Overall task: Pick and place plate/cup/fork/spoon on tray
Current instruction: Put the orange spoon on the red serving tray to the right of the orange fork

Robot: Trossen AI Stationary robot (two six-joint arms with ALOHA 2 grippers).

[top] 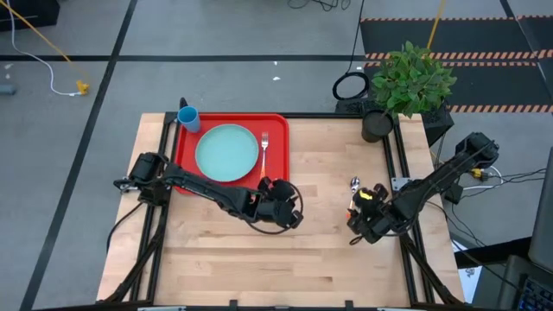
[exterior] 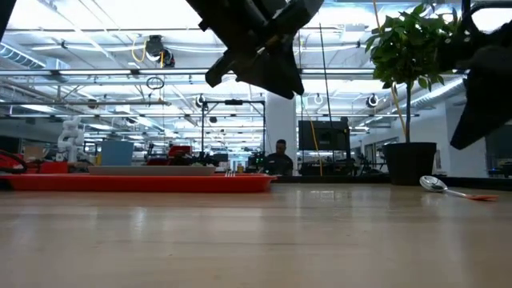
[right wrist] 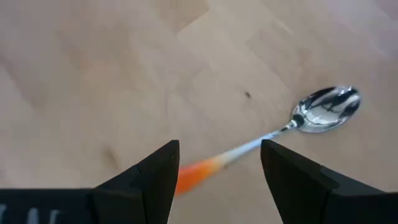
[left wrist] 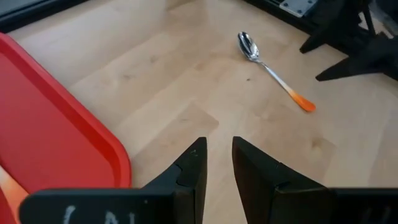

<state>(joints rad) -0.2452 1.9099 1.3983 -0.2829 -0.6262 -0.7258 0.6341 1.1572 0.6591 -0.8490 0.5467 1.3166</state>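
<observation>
Now we are working on the spoon (right wrist: 283,129), lying on the worktop (top: 302,259) well right of the red tray (top: 186,147); our right claw (right wrist: 217,171), jaws wide and empty, is hovering over its orange handle, needing to drop and close, while our left claw (left wrist: 217,165) is waiting narrow and empty

The turquoise plate (top: 227,153) and fork (top: 264,149) lay on the red tray (top: 275,125); the blue cup (top: 188,118) stood at its corner; the spoon (left wrist: 271,71) lay on bare wood.
</observation>
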